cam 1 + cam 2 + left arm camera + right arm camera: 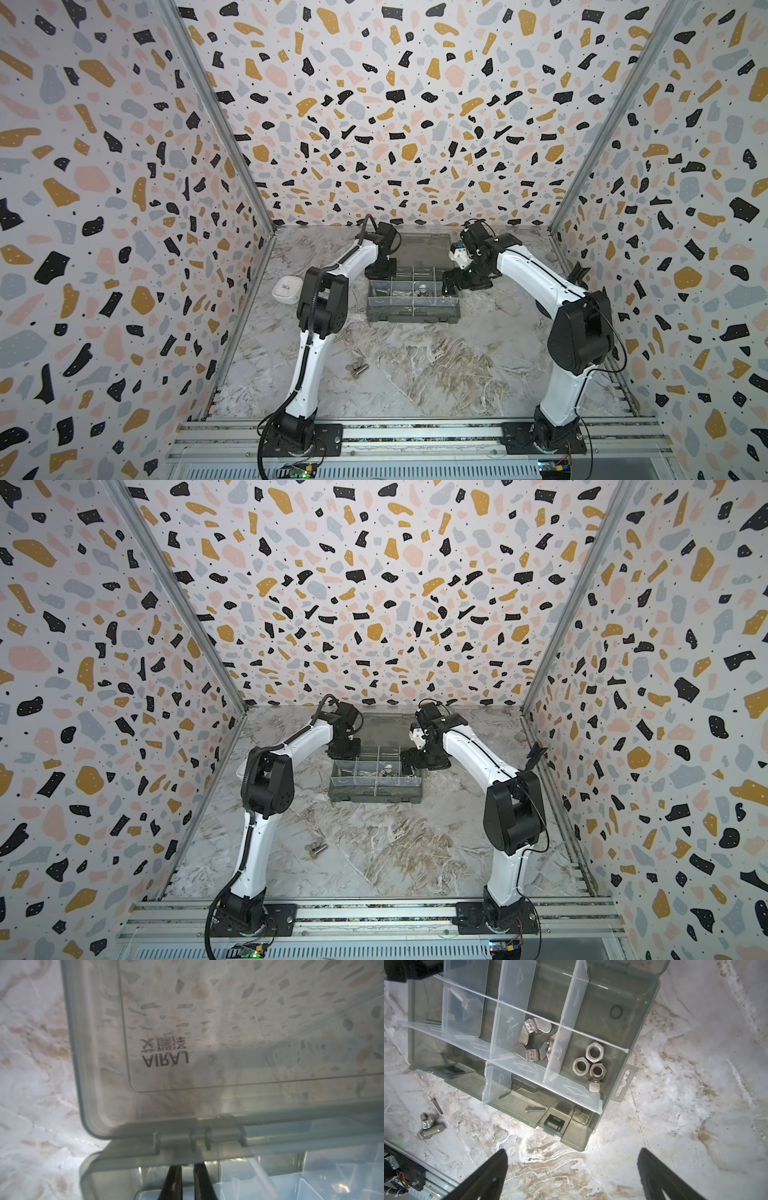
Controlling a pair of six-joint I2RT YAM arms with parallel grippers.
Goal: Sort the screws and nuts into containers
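And the left gripper point(188, 1167) is down at the rear left corner of the translucent grey plastic organiser box point(411, 318), just left of centre in the top right view. Its black fingers point(174, 1180) are slightly apart just under the hinge of the open grey lid point(207, 1022), and I cannot tell whether a part is nipped between them. The right gripper point(573, 1150) hangs spread wide and empty at the box's right end, just right of centre. The box's compartments point(629, 1001) are filling up: at least 2 shiny silver wing nuts point(533, 1043) in a middle one and 4 silver hex nuts point(591, 1064) in the right-end one, with a clear plastic divider point(566, 1022) between them. Small silver screws point(358, 370) lie loose on the marble-patterned table point(457, 374), below and left of the box in a top view, well apart from it. My read is that the left arm is working that rear corner, so it should rise straight up, clear of the divider tops and hinge, before swinging away. Those screws look prone to roll, so a low, square pinch across the shaft would suit. They belong away from both nut compartments.
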